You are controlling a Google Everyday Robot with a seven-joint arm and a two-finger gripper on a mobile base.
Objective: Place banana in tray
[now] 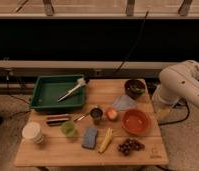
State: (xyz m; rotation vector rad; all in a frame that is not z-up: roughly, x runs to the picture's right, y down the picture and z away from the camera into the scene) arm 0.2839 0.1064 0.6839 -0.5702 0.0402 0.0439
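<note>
- tray (40, 93): back-left of desk (143, 156), well left of the jaws, brush (73, 90) lying in it
- banana (106, 140): on the desk outside the tray, between sponge (89, 137) and grapes (129, 146), left of the jaws
- arm (183, 82): at the desk's right edge; jaws down beside it, can't tell if open or closed

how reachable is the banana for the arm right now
Probably yes. The banana lies uncovered near the front edge of the table, between the blue sponge and the grapes. The arm sits folded off the right side; its tool is in view, pointing down.
</note>
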